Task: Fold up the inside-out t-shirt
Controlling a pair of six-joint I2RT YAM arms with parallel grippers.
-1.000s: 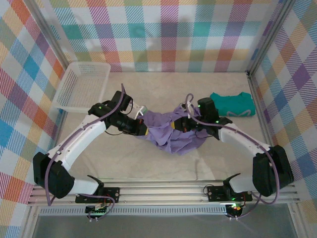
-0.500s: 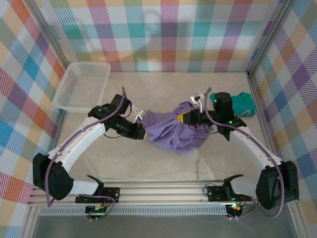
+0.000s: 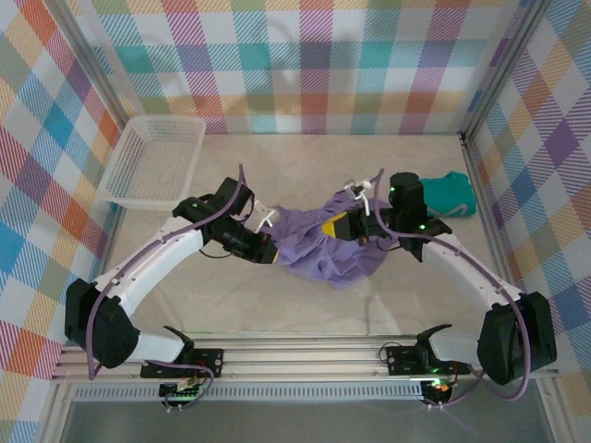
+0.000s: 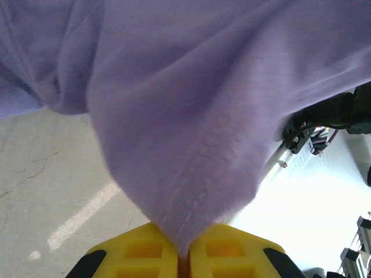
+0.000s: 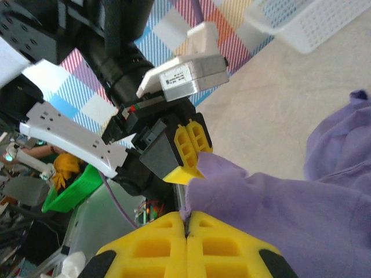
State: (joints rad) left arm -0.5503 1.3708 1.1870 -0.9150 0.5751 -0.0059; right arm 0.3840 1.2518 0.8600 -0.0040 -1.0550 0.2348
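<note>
Treat the inside-out t-shirt (image 3: 323,249) as light, soft and wholly limp: no stiffness to hold a shape, nothing fragile, some cling of cotton against the table (image 3: 277,305). Find it crumpled at mid-table, strung between the two arms, lower bulk sagging toward the near edge and apparently resting on the surface. Note the left gripper (image 4: 184,255) clenched on a hemmed edge, with the stitched band pinched between the yellow pads (image 4: 232,255) and draping up and away from them. Note the right gripper (image 5: 186,229) likewise clamped on a fold of purple cloth at the opposite end, pads pressed together on it. Expect sag and bunching wherever unsupported, and tension only along the single line between the two pinches. Take hold at hems, seams or sleeve cuffs for the firmer bite of doubled cloth. Avoid single-layer pinches in mid-panel, likely to gather extra layers or to slip. Hold the two pinches well apart to spread the panel before laying flat. Steer clear of the teal garment (image 3: 452,196) by the right wall and the white basket (image 3: 152,161) at far left.
</note>
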